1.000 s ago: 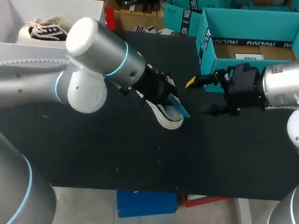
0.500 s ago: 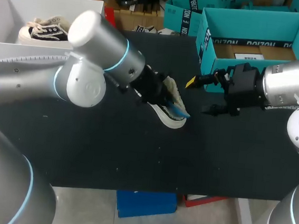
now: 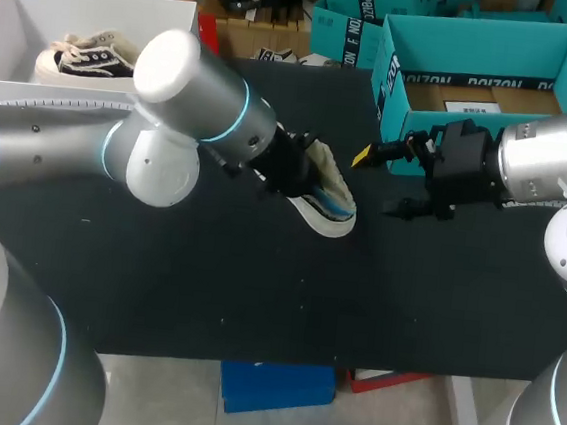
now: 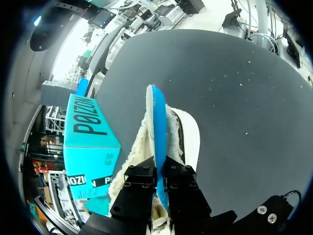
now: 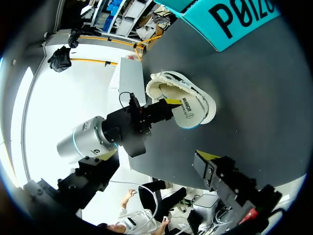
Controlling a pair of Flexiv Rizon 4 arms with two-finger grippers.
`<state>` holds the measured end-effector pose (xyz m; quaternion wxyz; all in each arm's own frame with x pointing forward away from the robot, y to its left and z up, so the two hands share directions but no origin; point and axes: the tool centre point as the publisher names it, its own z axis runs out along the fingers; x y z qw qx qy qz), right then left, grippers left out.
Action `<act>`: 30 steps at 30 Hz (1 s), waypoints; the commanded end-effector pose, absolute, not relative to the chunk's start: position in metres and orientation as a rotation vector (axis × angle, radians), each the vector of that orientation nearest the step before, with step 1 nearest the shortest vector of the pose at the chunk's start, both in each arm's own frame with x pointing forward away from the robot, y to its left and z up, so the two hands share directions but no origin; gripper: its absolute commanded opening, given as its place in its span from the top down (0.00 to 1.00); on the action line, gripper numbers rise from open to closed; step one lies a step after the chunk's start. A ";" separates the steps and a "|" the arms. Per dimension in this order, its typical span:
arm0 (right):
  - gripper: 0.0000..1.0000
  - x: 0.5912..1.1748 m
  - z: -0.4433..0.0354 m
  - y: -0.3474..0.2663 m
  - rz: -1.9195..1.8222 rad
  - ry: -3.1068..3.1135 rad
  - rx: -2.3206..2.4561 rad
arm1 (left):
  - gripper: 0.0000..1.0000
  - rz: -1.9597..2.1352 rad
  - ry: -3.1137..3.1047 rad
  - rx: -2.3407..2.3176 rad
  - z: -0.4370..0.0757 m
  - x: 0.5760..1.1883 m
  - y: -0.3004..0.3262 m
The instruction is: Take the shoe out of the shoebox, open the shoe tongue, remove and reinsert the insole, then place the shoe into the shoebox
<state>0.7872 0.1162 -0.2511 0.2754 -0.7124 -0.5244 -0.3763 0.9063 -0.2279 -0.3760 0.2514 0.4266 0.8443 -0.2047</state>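
1 cream canvas shoe with a white sole (image 3: 329,182) lies on its side near the middle of the black table (image 3: 255,300); the left gripper (image 4: 160,171) is clamped on 1 thin blue insole (image 4: 159,127) set edgewise in its opening; the right gripper (image 3: 379,185), its 2 fingers apart, holds nothing, just beside 1 open teal cardboard shoebox (image 3: 394,83).
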 end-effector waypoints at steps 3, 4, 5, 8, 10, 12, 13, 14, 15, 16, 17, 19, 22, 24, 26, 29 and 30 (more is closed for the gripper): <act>0.00 0.788 -0.251 0.118 -1.010 -1.409 -1.916 | 1.00 -0.495 2.315 1.135 -0.379 0.911 -0.221; 0.00 0.788 -0.251 0.118 -1.010 -1.409 -1.916 | 1.00 -0.496 2.316 1.133 -0.379 0.911 -0.221; 0.00 0.788 -0.251 0.118 -1.010 -1.409 -1.916 | 1.00 -0.504 2.309 1.128 -0.379 0.911 -0.222; 0.00 0.788 -0.251 0.118 -1.010 -1.409 -1.916 | 0.00 -0.543 2.280 1.132 -0.374 0.908 -0.229; 0.00 0.788 -0.251 0.118 -1.010 -1.409 -1.916 | 0.00 -0.614 2.270 1.114 -0.369 0.904 -0.235; 0.00 0.788 -0.251 0.118 -1.010 -1.409 -1.916 | 0.00 -0.678 2.261 1.101 -0.364 0.900 -0.240; 0.00 0.788 -0.251 0.118 -1.010 -1.409 -1.916 | 0.00 -0.707 2.254 1.099 -0.361 0.897 -0.244; 0.00 0.788 -0.251 0.118 -1.010 -1.409 -1.916 | 0.00 -0.742 2.251 1.094 -0.359 0.895 -0.247; 0.00 0.788 -0.251 0.118 -1.010 -1.409 -1.916 | 0.00 -0.773 2.249 1.089 -0.358 0.892 -0.248; 0.00 0.788 -0.251 0.118 -1.010 -1.409 -1.916 | 0.00 -0.796 2.246 1.086 -0.356 0.890 -0.251; 0.00 0.788 -0.251 0.118 -1.010 -1.409 -1.916 | 0.00 -0.821 2.241 1.088 -0.355 0.888 -0.253; 0.00 0.788 -0.251 0.118 -1.010 -1.409 -1.916 | 0.00 -0.855 2.238 1.087 -0.354 0.885 -0.256; 0.00 0.788 -0.251 0.118 -1.010 -1.409 -1.916 | 0.00 -0.892 2.230 1.091 -0.352 0.880 -0.261; 0.00 0.788 -0.251 0.118 -1.010 -1.409 -1.916 | 0.00 -0.905 2.226 1.097 -0.352 0.879 -0.263; 0.00 0.788 -0.251 0.118 -1.010 -1.409 -1.916 | 0.12 -0.914 2.230 1.108 -0.352 0.877 -0.265; 0.00 0.788 -0.251 0.118 -1.010 -1.409 -1.916 | 0.63 -0.923 2.238 1.113 -0.354 0.876 -0.266; 0.00 0.788 -0.251 0.118 -1.010 -1.409 -1.916 | 0.65 -0.923 2.244 1.117 -0.356 0.876 -0.265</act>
